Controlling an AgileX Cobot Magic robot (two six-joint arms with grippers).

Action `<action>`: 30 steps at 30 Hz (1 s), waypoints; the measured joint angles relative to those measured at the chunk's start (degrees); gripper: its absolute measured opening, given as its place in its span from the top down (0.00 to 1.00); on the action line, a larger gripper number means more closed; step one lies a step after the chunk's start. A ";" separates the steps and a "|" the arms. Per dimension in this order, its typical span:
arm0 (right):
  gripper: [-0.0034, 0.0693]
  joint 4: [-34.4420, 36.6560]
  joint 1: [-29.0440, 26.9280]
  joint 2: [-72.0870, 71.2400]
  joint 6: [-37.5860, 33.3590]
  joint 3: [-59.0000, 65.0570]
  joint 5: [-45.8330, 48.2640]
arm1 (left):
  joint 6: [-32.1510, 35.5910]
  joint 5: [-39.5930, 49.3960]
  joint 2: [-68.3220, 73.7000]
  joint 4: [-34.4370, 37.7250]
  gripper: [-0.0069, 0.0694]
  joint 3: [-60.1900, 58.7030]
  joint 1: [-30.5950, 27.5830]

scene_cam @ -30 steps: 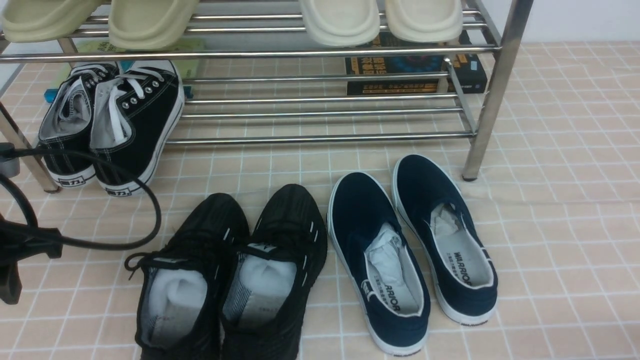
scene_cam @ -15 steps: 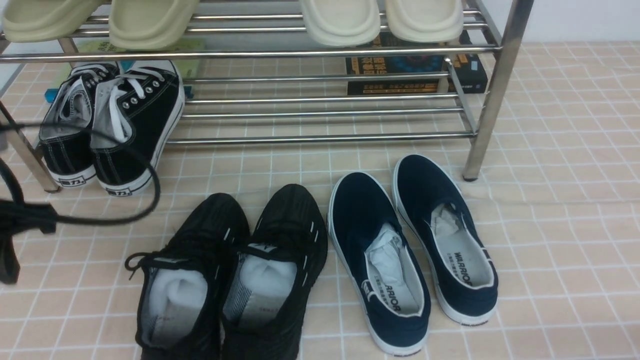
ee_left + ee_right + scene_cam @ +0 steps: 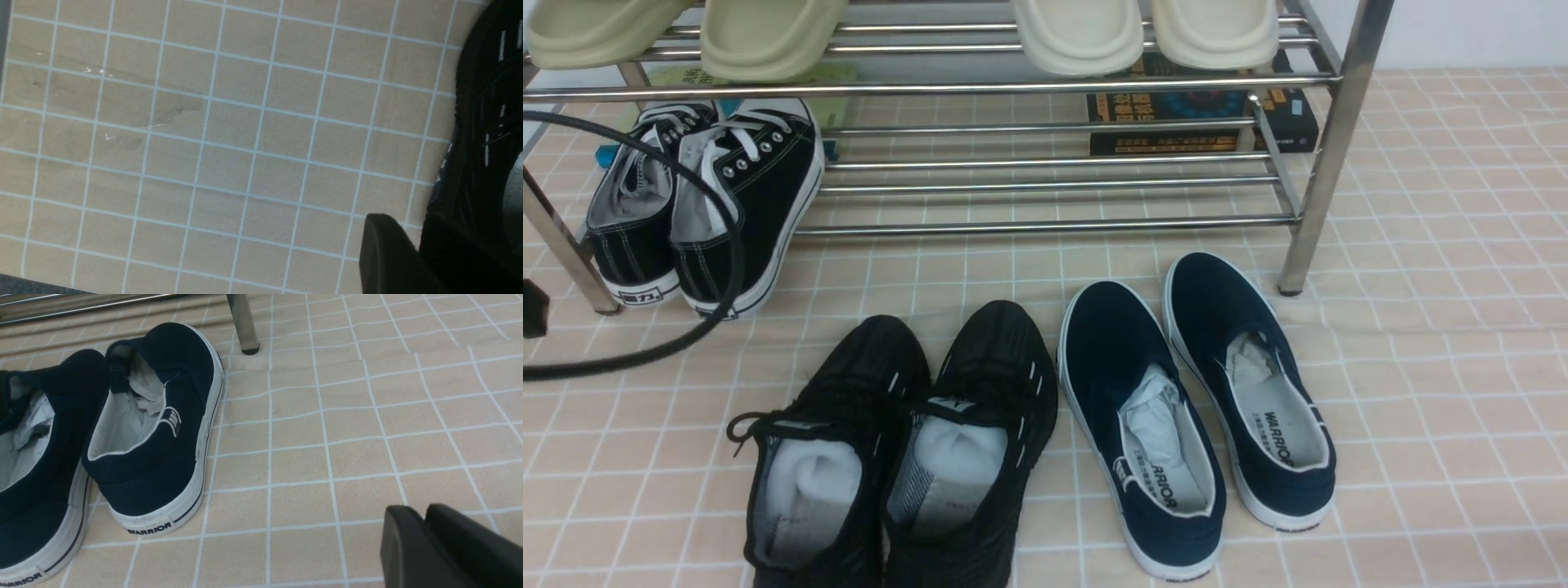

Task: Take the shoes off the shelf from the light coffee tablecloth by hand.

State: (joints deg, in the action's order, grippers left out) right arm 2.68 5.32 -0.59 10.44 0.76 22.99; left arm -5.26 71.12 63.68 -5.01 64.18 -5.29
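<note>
**Black knit pair on the cloth, in front of the rack**

Front view. Pair of all-black knit lace-up sneakers (image 3: pixel 907 441) with thick ribbed soles and white paper stuffing, side by side and touching, on the light beige-pink tablecloth (image 3: pixel 1437 367) printed with thin white grid lines. Toes toward the shiny chrome shoe rack (image 3: pixel 1331 163), heels toward the camera, wholly in front of the lowest rods. Just to the right, pair of navy slip-ons (image 3: pixel 1192 408) with white rims, also on the cloth. On the lowest tier at left, pair of black canvas sneakers (image 3: pixel 703 204) with white soles and laces, tilted, heels toward the camera. On the tier above, two pairs of pale foam slippers (image 3: pixel 1078 33). Behind the rack, dark boxed books (image 3: pixel 1201 114). At left, looped black cable (image 3: pixel 731 245) crossing in front of the canvas pair.

Left wrist view. Gridded cloth with faint creases; one black knit sneaker with white side dashes at the frame edge. Left gripper (image 3: pixel 392 265): one dark finger (image 3: pixel 382 245) visible, just beside that sneaker and over the cloth. Second finger not separable from the dark shoe, so parted or closed: cannot tell.

Right wrist view. Right gripper (image 3: pixel 421 535): two dark fingers close together, nothing between them, over bare cloth, apart from the navy slip-ons. Fully closed or slightly parted: cannot tell. Navy pair seen heel-on, "WARRIOR" printed on the white heel rims. Foot of a square rack post planted on the cloth beyond.
</note>
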 joint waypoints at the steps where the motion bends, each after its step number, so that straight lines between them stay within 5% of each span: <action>1: 0.83 0.00 0.00 0.00 0.00 0.00 0.00 | 0.00 0.06 -0.77 0.00 0.69 0.00 0.00; 30: 0.78 -8.56 0.00 0.00 -1.36 0.15 -0.98 | 1.03 0.58 -12.36 7.57 0.67 0.00 0.00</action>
State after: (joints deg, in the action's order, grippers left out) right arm -5.88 5.32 -0.59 9.08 0.91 22.01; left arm -4.23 71.70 51.31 2.56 64.18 -5.29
